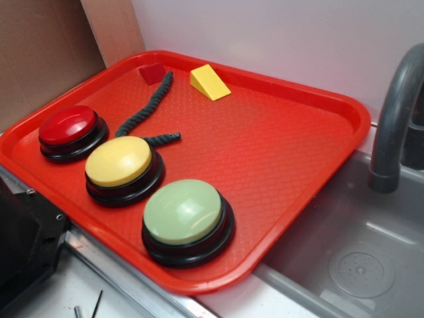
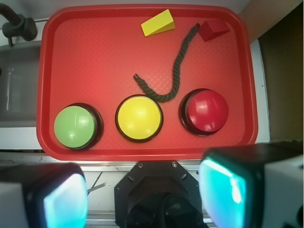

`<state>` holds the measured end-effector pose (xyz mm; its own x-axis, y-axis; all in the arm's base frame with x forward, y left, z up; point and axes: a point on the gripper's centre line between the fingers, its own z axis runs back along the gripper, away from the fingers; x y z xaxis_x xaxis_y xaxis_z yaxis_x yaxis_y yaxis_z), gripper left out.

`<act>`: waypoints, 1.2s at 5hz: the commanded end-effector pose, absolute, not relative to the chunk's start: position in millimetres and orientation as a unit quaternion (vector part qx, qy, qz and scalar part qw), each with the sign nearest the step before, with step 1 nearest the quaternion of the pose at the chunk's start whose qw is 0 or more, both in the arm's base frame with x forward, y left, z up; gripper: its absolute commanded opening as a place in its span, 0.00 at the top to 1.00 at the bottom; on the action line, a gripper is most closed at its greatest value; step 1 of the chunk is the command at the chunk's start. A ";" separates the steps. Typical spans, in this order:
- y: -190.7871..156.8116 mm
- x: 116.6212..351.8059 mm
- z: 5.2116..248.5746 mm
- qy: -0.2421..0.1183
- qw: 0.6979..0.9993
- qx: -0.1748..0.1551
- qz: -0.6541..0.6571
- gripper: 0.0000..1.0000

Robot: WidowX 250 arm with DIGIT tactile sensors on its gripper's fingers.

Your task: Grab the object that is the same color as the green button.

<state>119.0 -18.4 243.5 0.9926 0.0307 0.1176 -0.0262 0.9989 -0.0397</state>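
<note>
— Green rope (image 2: 176, 71), where is it?
— Curving on the red tray (image 2: 142, 52), from the small red block (image 2: 212, 30) past the yellow button (image 2: 139, 117).
— And the claw (image 2: 142, 194)?
— Spread wide, holding nothing, hanging above the tray's near edge

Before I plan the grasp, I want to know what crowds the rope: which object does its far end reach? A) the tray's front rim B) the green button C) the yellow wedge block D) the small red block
D: in the wrist view the rope curves up from between the yellow button and red button, and its far end meets the small red block, while the yellow wedge sits apart.
</note>
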 end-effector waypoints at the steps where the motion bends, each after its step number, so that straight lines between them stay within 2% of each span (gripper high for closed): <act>1: -18.4 119.0 243.5 -0.059 0.998 -0.019 0.014 0.00; 2: -11.3 128.3 234.1 -0.070 0.995 -0.006 0.064 0.00; 3: -1.2 143.7 210.6 -0.072 0.989 -0.010 0.132 0.00; 6: 59.5 205.5 138.7 -0.090 0.964 0.035 0.246 0.00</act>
